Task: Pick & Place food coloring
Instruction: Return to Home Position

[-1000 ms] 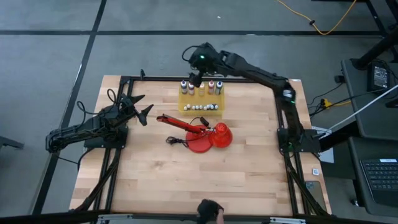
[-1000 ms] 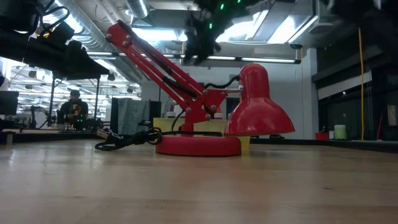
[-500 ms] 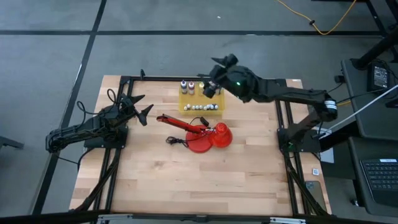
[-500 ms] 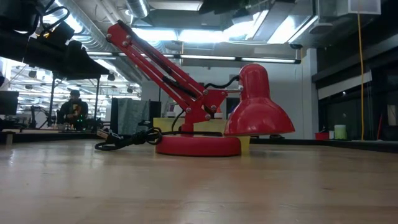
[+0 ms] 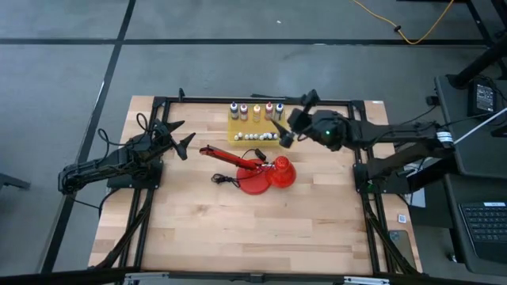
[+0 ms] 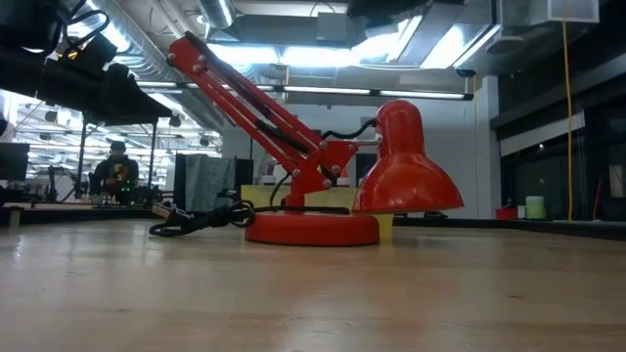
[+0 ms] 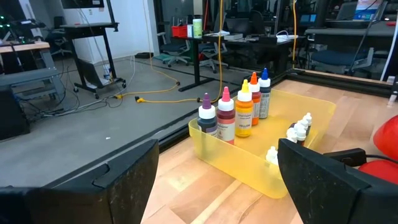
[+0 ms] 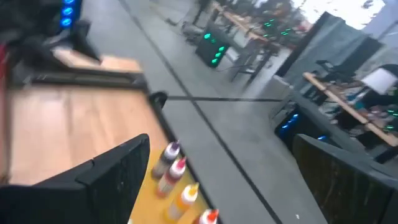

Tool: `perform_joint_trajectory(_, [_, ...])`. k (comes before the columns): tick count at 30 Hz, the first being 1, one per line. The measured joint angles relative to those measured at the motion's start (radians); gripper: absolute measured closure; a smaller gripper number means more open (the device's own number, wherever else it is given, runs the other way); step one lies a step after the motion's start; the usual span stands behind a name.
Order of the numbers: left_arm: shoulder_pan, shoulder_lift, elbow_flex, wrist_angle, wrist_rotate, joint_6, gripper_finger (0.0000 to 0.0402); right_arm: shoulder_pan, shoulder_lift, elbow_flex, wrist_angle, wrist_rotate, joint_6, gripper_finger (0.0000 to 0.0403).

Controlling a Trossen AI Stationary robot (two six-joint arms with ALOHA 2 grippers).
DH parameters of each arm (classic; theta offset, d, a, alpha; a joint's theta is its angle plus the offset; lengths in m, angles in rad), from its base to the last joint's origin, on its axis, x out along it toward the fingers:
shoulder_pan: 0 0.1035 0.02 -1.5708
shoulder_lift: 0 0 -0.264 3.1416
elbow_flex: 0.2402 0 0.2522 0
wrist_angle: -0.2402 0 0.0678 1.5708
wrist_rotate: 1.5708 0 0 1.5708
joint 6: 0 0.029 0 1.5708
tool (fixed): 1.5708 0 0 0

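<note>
Five small food coloring bottles (image 7: 236,112), capped purple, pink-red, yellow, orange and blue, stand in a row along the far side of a yellow tray (image 5: 255,127). Several tiny white-tipped droppers (image 7: 298,129) lie along the tray's near side. My right gripper (image 5: 291,115) hangs open in the air past the tray's right end; its wrist view looks down past wide-open fingers (image 8: 221,140) at the bottles (image 8: 177,171). My left gripper (image 5: 179,139) waits open near the table's left edge, left of the tray, facing it (image 7: 217,146).
A red desk lamp (image 5: 265,170) lies just near of the tray, its jointed arm (image 5: 226,155) reaching left and its black cord (image 5: 223,180) coiled beside the base. In the low view the lamp (image 6: 391,166) hides most of the tray. Bare wood (image 5: 253,229) fills the table's near half.
My right gripper has swung from above the left end of the bottle row, at the table's far edge, toward the right and slightly nearer, turning as it went. It has risen to the top edge of the low view. It stays open. The bottles have not moved.
</note>
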Motion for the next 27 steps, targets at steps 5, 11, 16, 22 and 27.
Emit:
perform_joint_trajectory(5, [0.0, 0.0, 0.0, 0.0, 0.0, 0.0, 0.0083, -0.014, -0.126, -0.194, 0.021, -0.089, -0.012, 0.0011])
perform_joint_trajectory(11, [0.0, 0.0, 0.0, 0.0, 0.0, 0.0, 0.0083, -0.048, -0.283, -0.448, 0.256, -0.136, 0.236, 0.0011])
perform_joint_trajectory(16, [0.0, 0.0, 0.0, 0.0, 0.0, 0.0, 0.0083, -0.137, -0.372, -0.603, 0.359, -0.178, 0.318, 0.0011])
perform_joint_trajectory(22, [0.0, 0.0, 0.0, 0.0, 0.0, 0.0, 0.0083, -0.298, -0.429, -0.72, 0.368, -0.416, 0.335, 0.0011])
perform_joint_trajectory(27, [0.0, 0.0, 0.0, 0.0, 0.001, 0.0, 0.0083, -0.386, -0.469, -0.846, 0.432, -0.491, 0.338, 0.0011])
